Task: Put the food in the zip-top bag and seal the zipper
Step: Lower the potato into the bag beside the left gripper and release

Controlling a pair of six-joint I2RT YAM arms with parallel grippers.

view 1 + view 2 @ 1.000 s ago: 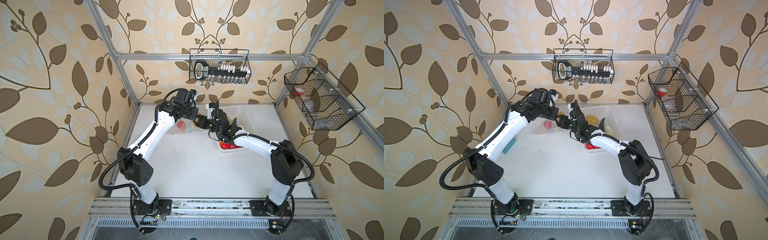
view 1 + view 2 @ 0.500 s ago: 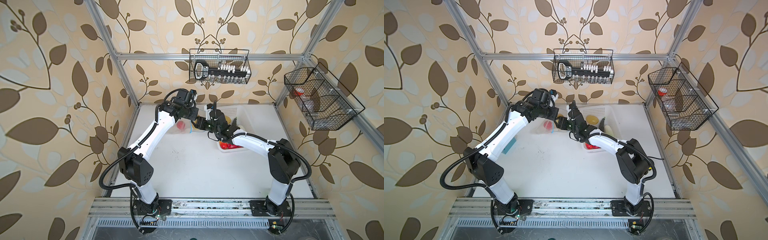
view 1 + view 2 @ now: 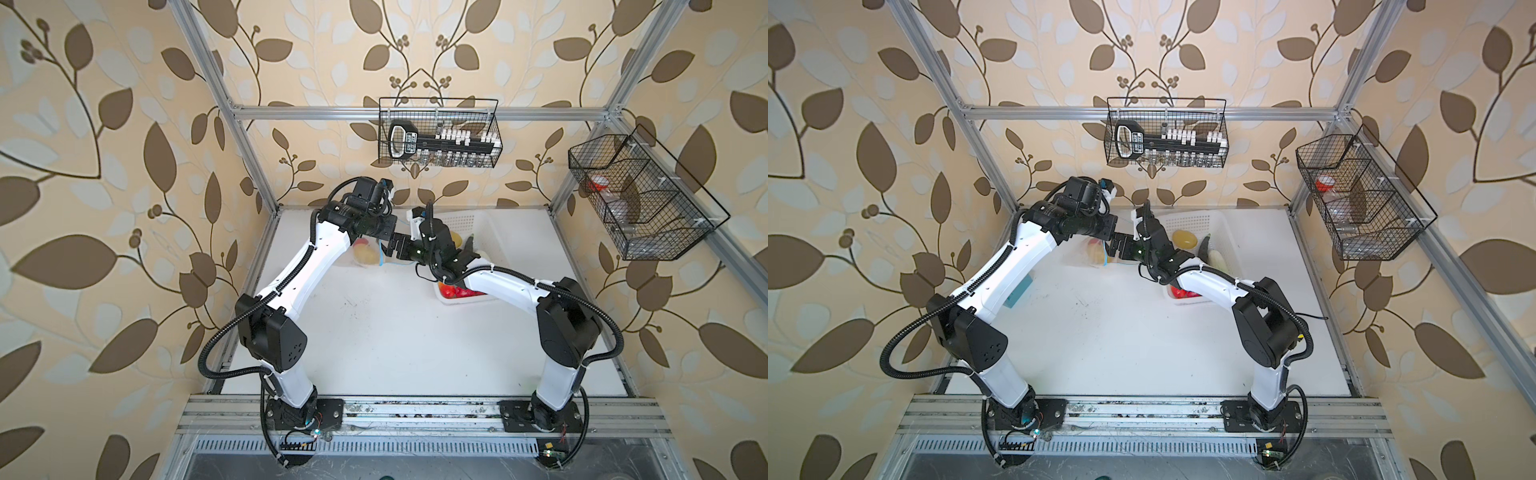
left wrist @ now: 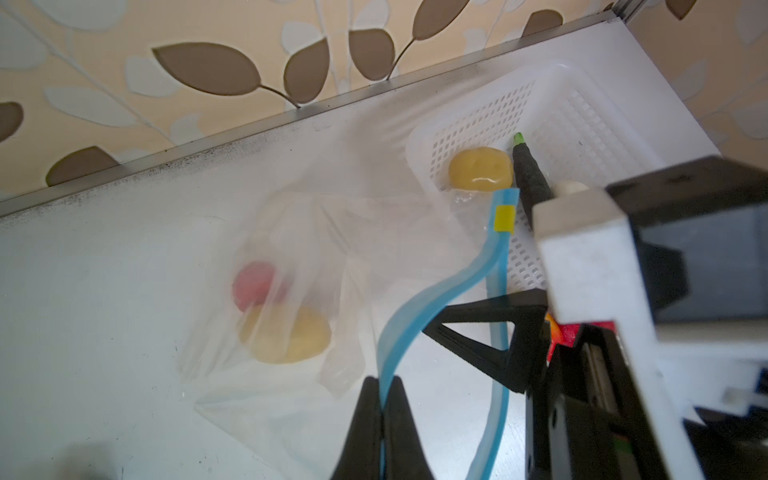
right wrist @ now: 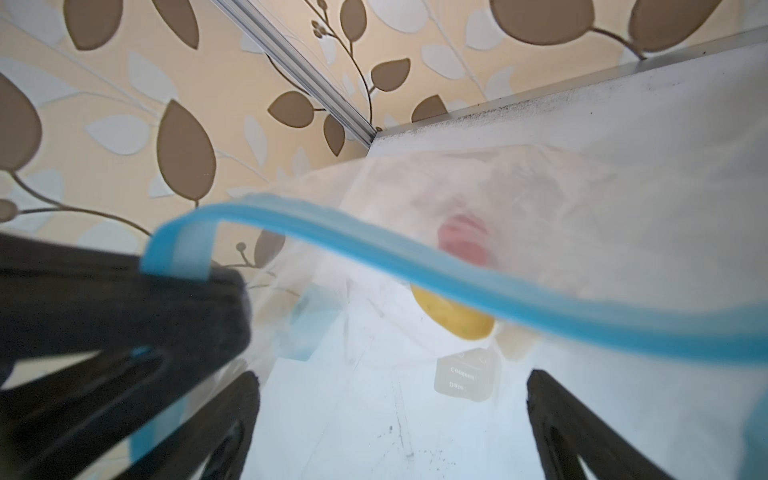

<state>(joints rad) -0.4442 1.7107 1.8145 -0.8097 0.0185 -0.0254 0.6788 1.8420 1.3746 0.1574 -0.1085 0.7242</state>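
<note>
Brown-leafed beige wallpaper (image 3: 104,232) surrounds me; a silver frame (image 3: 316,111) holds two black wire baskets (image 3: 384,124) over my white tabletop (image 3: 395,345).

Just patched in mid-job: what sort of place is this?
Probably a robot test cell, not a real kitchen: aluminium frame, leaf-print wallpaper panels, wire baskets hung on the walls.

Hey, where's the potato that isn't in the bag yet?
In a top view the loose potato sits inside the white basket near the back wall, right of the bag, with the dark eggplant beside it.
</note>
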